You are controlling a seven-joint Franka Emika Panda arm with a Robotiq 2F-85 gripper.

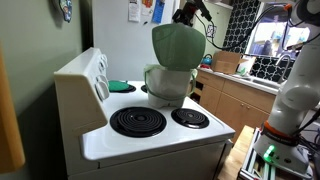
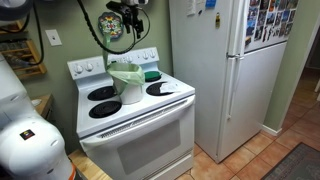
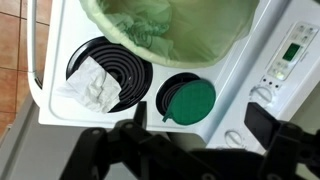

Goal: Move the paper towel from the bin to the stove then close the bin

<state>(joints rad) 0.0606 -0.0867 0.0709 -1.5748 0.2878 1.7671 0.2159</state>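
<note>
At centre left of the wrist view, one crumpled paper towel (image 3: 92, 85) lies on a large coil burner (image 3: 125, 62) of the stove (image 3: 235, 75). It is outside the bin and just beside it, so by my reading it has still to go in before the closing. At top centre is the one bin (image 3: 170, 30), its green mouth open towards the camera. Right of centre, one flat teal disc (image 3: 188, 98) covers a smaller burner, and the control panel (image 3: 290, 60) runs down the right edge.

The end effector (image 3: 200, 135) fills the bottom of that frame, its two dark fingers spread wide with nothing between them, so it is open and empty. The bin lies up-frame from it, beyond the fingertips.

The closing turns on the lid (image 1: 175, 42). In an exterior view it stands upright over the bin body, broad face to the camera and long axis near vertical. The end effector (image 1: 190, 12) hangs above it and a little to the right, near the top edge but apart from it. On which side the hinge sits I cannot tell.

Counted: one arm, one towel, one bin, one lid, one disc; in an exterior view two bare coils show around the bin (image 2: 127, 85)
</note>
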